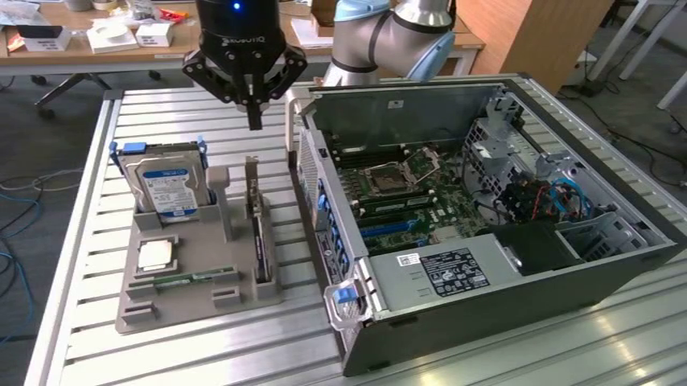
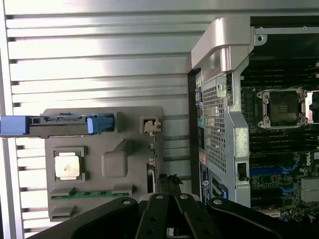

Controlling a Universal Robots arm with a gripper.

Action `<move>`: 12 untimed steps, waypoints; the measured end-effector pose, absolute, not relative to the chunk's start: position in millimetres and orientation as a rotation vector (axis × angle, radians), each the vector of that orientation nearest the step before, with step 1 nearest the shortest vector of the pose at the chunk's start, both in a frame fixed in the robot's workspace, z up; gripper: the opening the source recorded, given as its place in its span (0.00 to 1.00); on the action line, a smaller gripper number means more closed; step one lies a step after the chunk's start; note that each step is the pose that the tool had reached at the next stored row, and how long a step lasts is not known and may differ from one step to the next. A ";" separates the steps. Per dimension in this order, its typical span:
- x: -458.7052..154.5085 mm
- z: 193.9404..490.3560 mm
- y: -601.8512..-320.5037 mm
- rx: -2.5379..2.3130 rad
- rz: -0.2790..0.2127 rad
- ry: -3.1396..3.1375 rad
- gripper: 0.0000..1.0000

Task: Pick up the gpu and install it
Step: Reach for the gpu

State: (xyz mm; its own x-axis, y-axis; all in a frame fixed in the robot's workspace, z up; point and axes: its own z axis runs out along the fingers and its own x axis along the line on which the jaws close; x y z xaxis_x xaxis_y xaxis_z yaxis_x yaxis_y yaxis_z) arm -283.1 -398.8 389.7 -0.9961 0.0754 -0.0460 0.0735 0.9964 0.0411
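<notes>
While the gpu [image 1: 259, 233] stands on edge in its grey holder [image 1: 161, 312] beside the open computer case [image 1: 504, 310], the gripper [image 1: 254, 121] hangs above it, pinched shut and empty.

Gpu [image 1: 261, 233] edge-on, centre left — lower edge sunk in the gray holder [image 1: 188, 310]; arm [image 1: 387, 36] cropped at frame top.

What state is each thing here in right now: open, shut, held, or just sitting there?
gripper: shut, empty, in the air over the gray holder
gpu: standing on edge in the holder, not picked up
hard drive: upright in the holder
processor chip: flat in the holder
memory stick: on edge in the holder
computer case: on its side, open
</notes>
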 end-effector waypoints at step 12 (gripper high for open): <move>-285.1 389.7 -398.8 0.121 0.061 3.092 0.10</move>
